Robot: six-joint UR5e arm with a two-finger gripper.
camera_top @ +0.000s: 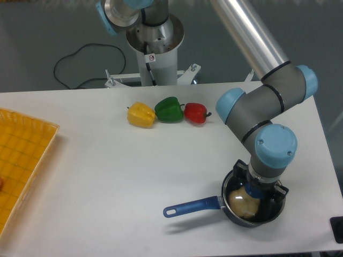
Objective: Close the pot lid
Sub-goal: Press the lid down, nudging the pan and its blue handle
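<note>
While the arm reached down from the upper middle of the view, its wrist hung directly over the pot (231, 213), which sat near the front right corner of the white table (107, 176). The pot's long blue handle (192, 206) pointed left and slightly toward the front edge. The lid (244, 203) lay over the pot's mouth, its clear glass showing a pale, yellowish shape beneath. The gripper (255, 191) stood straight down onto the lid's centre, where a bit of blue showed at the knob; the fingers were in view, spread apart on either side of the knob rather than pinched on it. The wrist and its blue cap hid the rear part of the pot's rim.

Well apart from the pot, toward the back of the table, three peppers lay in a row: a yellow pepper (141, 115) on the left, a green pepper (169, 109) in the middle and a red pepper (195, 113) on the right, each just beside the next. A yellow tray (24, 155) with a grid pattern lay at the left edge, partly cut off by the frame. Behind the table stood the arm's base column (155, 48), bearing a small round red-and-white sticker (151, 58) too small to read. A black cable (80, 64) looped across the grey floor to the left of the base. A dark object (337, 229) showed at the right edge, mostly out of view.
</note>
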